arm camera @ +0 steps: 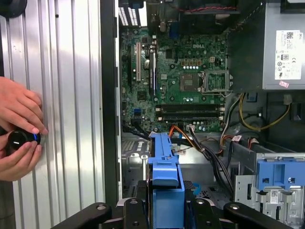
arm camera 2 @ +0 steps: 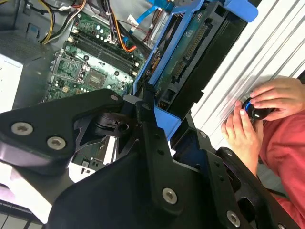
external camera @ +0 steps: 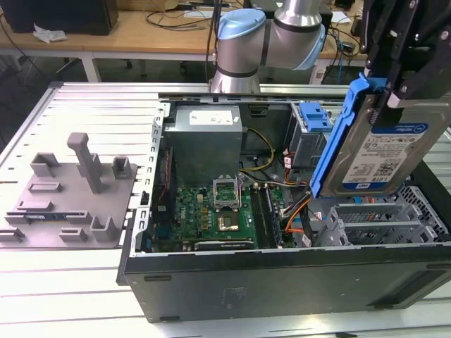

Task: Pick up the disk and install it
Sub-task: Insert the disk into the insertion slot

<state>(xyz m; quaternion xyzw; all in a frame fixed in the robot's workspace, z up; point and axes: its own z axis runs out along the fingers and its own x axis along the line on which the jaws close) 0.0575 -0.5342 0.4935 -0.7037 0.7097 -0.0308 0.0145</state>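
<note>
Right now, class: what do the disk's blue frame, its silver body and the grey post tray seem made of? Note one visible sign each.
The bright blue carrier frame: likely moulded plastic; uniform colour, soft sheen.
The flat silver disk: probably metal; dull reflective casing, paper-like label.
The grey fixture tray with upright posts: apparently matte plastic; even, unshiny grey.

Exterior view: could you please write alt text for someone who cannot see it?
The gripper holds the disk tilted over the open computer case, at the exterior view's right. A grey fixture tray lies at that view's left.
</note>
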